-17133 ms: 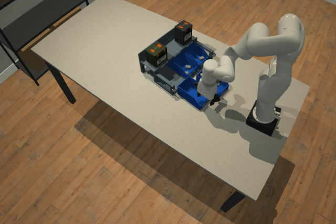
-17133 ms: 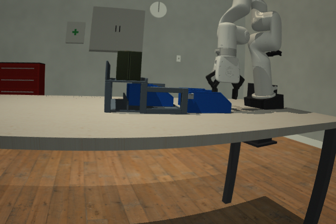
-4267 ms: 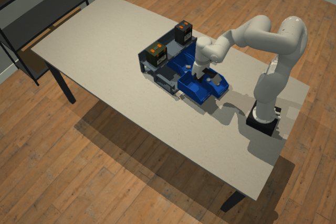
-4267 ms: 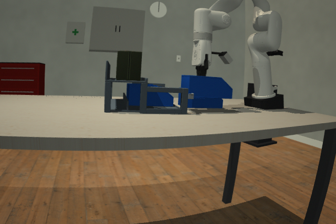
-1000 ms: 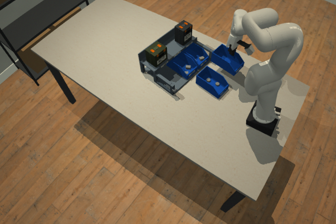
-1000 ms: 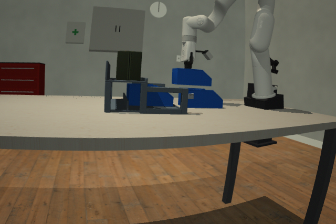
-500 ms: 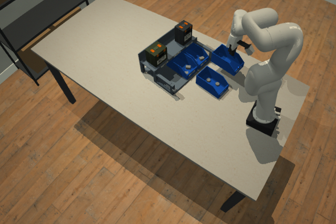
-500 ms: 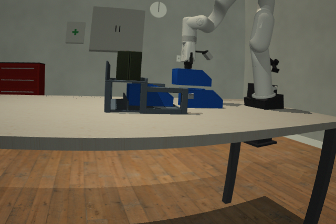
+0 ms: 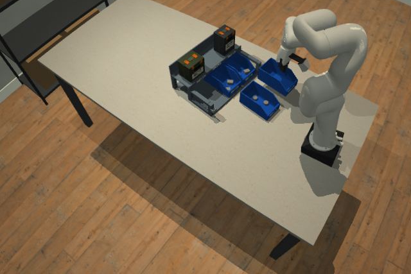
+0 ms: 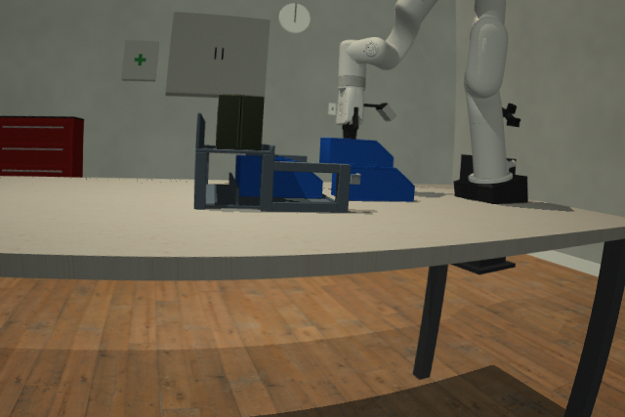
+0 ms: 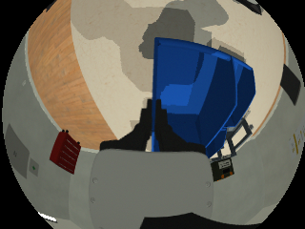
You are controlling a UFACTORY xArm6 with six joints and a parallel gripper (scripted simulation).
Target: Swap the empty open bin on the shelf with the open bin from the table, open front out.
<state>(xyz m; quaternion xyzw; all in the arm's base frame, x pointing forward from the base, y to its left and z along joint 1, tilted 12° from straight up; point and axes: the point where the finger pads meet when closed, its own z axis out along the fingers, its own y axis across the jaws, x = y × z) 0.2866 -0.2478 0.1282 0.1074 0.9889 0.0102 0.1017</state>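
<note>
My gripper (image 9: pixel 282 68) (image 10: pixel 349 136) (image 11: pixel 153 107) is shut on one side wall of the empty blue bin (image 9: pixel 271 75) (image 10: pixel 353 150) (image 11: pixel 181 97). This bin hangs roughly level beyond the bin with parts in the exterior view, which hides its underside; it appears raised above the table. The bin with parts (image 9: pixel 248 98) (image 10: pixel 373 186) stands on the table in front of the shelf, two round parts inside. The grey shelf (image 9: pixel 198 95) (image 10: pixel 266 180) has a vacant place (image 9: pixel 207 90) at its end nearest the top camera.
Two other blue bins (image 9: pixel 216 77) (image 9: pixel 237 60) with grey parts stand side by side on the shelf, open fronts out. A green box (image 9: pixel 191 67) (image 10: pixel 239 122) and a dark box (image 9: pixel 224 40) stand on its upper board. A side rail (image 10: pixel 308 166) bounds the vacant place.
</note>
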